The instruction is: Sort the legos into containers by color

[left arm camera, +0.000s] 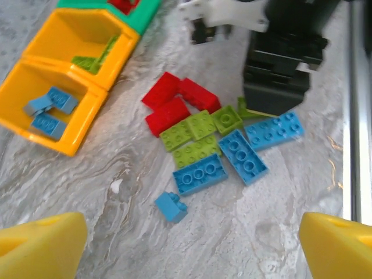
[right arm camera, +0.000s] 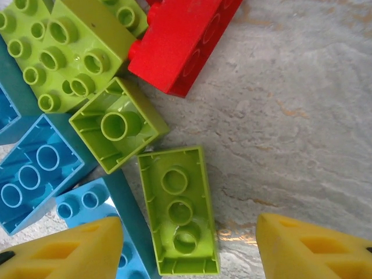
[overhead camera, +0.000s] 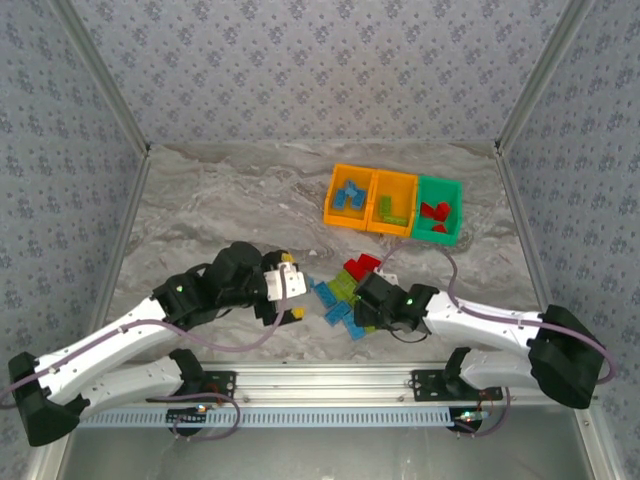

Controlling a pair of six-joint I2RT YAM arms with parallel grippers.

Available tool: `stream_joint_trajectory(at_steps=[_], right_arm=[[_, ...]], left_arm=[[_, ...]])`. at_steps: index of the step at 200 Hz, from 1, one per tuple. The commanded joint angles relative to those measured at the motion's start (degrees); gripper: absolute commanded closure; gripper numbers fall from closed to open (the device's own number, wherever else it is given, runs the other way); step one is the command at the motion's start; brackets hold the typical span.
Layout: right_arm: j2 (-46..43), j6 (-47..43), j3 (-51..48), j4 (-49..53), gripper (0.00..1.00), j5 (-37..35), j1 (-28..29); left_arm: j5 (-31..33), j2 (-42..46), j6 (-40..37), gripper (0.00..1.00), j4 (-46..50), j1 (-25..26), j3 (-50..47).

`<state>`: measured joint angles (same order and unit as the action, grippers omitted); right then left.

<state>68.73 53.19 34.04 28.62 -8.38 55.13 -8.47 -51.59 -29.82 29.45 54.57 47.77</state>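
**A:** Where are the legos (overhead camera: 345, 292)?

**B:** They lie loose by the table's (overhead camera: 220, 200) near edge, between the two arms. The joined bins (overhead camera: 352, 169) stand toward the far right and already keep blue, lime and red apart.

**A:** And the right gripper (right arm camera: 189, 247)?

**B:** Its jaws are partly open. They straddle an upturned lime brick (right arm camera: 180, 218) without clamping it. I'd judge it is bound for the middle orange bin (overhead camera: 390, 228), where the greens are.

**A:** The left gripper (left arm camera: 189, 247)?

**B:** It is spread wide and empty, near a small blue brick (left arm camera: 171, 206).
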Motion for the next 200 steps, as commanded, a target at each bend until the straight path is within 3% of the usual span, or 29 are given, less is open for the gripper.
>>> stream_joint_trajectory(at_steps=[1, 23, 52, 103, 155, 177, 200], right_arm=[[2.48, -0.87, -0.36, -4.43, 0.37, 2.78, -1.37], [5.53, -1.52, -0.07, -6.60, 0.38, 3.94, -2.48], [8.92, -1.59, 1.68, -3.19, 0.46, 0.07, -2.60], [11.88, -1.53, 2.50, -1.97, 0.68, -1.12, -2.03], [-3.80, -1.70, 7.55, 7.89, 0.74, -14.40, -1.68], [-8.31, -8.40, 11.45, 8.05, 0.74, -17.28, -7.01], [-5.29, -18.28, 16.86, 2.95, 0.74, -16.46, -15.98]], left_arm=[[-7.55, 0.53, -9.46, 0.02, 2.53, 0.44, 0.13], [-8.83, 0.70, -12.02, 0.01, 3.31, 0.60, -1.66], [-7.40, 0.62, -12.53, 0.01, 3.72, 0.75, -2.03], [-6.56, -0.06, -13.31, 0.01, 3.91, 0.76, -2.04], [-3.85, 0.95, -14.03, 0.01, 2.67, 0.64, -2.77], [-0.36, 1.68, -14.01, 0.01, 0.65, 0.63, -3.36], [0.61, 5.47, -13.59, 0.01, -4.35, 0.13, -5.55]])
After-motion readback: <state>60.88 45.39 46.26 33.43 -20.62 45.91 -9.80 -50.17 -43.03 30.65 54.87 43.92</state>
